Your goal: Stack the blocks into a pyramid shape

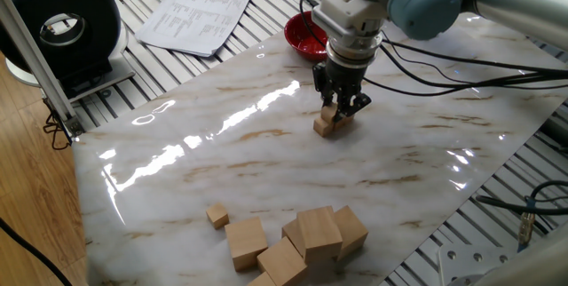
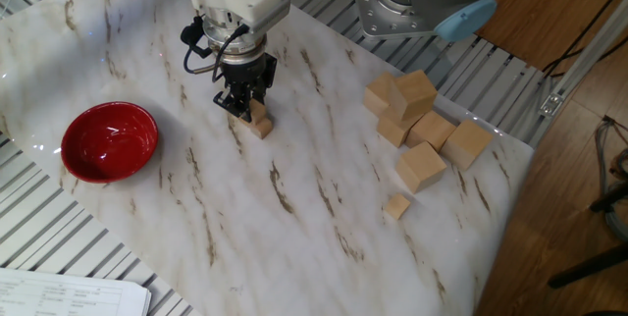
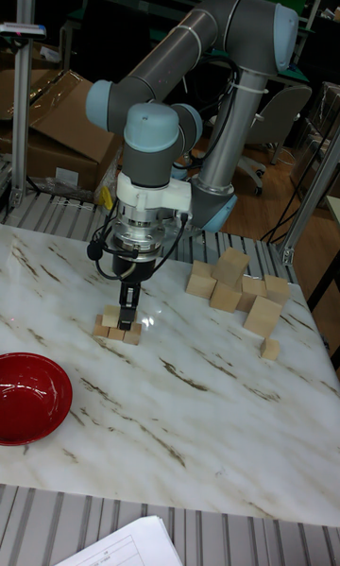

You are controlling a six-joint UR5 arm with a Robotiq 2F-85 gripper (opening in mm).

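The gripper (image 3: pixel 127 316) is clenched on a small block (image 3: pixel 112 316), holding it on the base row (image 3: pixel 117 332) to form the pyramid's second tier.

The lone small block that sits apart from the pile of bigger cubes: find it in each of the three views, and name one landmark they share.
One fixed view: small block at lower left, left of the big cubes.
The other fixed view: at lower right, below the cubes.
Tall fixed view: at right, below the cubes.
Shared landmark: the red bowl.
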